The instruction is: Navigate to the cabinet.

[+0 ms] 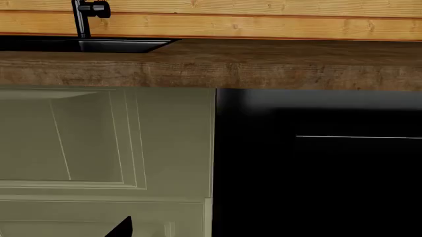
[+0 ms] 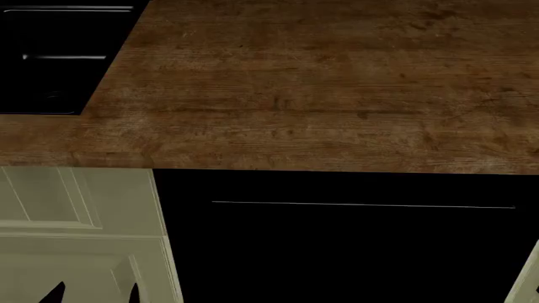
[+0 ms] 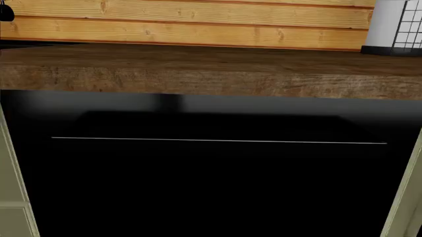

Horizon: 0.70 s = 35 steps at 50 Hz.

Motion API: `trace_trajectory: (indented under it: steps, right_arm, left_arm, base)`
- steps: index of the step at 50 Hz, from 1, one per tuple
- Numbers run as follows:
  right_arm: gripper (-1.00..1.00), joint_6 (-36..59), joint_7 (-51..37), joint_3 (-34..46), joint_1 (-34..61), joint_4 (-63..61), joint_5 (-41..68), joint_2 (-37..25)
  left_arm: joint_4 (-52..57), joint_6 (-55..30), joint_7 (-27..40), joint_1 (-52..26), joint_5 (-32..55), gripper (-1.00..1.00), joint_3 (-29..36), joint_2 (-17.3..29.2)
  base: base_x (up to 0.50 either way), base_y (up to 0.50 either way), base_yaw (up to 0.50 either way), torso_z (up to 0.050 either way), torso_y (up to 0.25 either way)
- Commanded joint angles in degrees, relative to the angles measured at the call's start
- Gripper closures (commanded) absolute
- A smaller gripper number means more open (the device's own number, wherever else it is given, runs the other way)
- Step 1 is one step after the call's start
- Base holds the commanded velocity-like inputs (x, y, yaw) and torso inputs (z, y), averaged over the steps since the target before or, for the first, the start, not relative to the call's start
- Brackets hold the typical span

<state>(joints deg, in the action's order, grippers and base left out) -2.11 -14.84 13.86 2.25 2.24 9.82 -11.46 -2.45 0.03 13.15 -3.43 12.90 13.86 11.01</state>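
**Robot parked square to a black panel, cream cabinet off to its right**

The head view looks steeply down on the brown wood bench (image 2: 320,95). The robot stands close in, facing the fronts beneath. Directly ahead is a black appliance front (image 2: 345,246) with a thin pale line across it, and it fills the right wrist view, so the base appears centred on this panel rather than on the cabinet (image 2: 76,208). The cabinet is the cream front just right of the black panel. Another cream front, under the sink, takes the near half of the left wrist view. No handle shows on it, so neither drawer nor door can be confirmed. The cabinet's cream strip (image 2: 526,271) borders the black panel on the other side.

Two dark pointed tips (image 2: 55,291) low in the head view may belong to the left claw, but whether it is spread or pressed together cannot be told. The right claw is not visible at all.

The sink, with a black tap (image 1: 82,17) behind it, is too dark inside to tell its contents. Judging by this, a sideways shift to the right remains.
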Motion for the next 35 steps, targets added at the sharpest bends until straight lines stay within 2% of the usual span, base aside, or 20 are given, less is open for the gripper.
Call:
trace_trajectory:
  steps: [1,35]
  right_arm:
    - [-1.00,0.05,-0.26,0.33,0.04,-0.13,0.24,-0.25]
    - [-1.00,-0.21,-0.94,1.05,0.21,0.05,0.97,-0.94]
  left_arm:
    - [-0.15,0.08,0.20,-0.13,0.27,-1.00,0.33,0.24]
    - [-0.18,0.20,0.95,-0.38,1.00,-1.00,1.25,0.77]
  base:
    - [-0.02,-0.50,0.00,0.000,0.000]
    - [-0.03,-0.50,0.00,0.000,0.000]
